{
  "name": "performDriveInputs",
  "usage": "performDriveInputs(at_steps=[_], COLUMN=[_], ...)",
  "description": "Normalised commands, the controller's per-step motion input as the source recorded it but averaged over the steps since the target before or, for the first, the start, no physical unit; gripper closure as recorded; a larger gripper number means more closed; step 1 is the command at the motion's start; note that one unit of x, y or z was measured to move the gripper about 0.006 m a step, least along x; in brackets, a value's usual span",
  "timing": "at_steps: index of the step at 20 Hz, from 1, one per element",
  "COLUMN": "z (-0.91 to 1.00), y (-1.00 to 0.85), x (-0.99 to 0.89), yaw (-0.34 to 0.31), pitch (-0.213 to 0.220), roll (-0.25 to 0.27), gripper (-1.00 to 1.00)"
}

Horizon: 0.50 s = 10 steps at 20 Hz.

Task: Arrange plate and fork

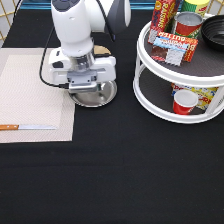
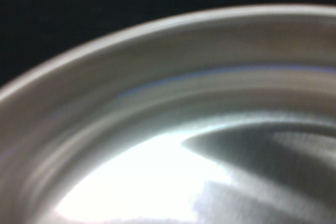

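The shiny silver plate (image 1: 102,95) lies on the black table just off the right edge of the beige placemat (image 1: 30,95). My gripper (image 1: 86,89) is down on the plate's far rim and is shut on it, with the white hand covering the plate's back half. The wrist view is filled by the plate's rim and bright inner surface (image 2: 112,45). The fork is out of view.
A wooden-handled knife (image 1: 27,127) lies on the placemat's near edge. A tan wooden disc (image 1: 102,50) peeks out behind the hand. A white two-tier turntable (image 1: 150,100) with cans, boxes and a red cup (image 1: 184,101) stands at the exterior view's right.
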Motion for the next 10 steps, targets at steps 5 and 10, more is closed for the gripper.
performDriveInputs(at_steps=[5, 10], z=[0.19, 0.11], y=[-0.6, -0.66], x=[0.41, 0.55], yaw=[0.0, 0.0], pitch=[0.016, 0.019], roll=[-0.025, -0.005], gripper=[-1.0, -1.0])
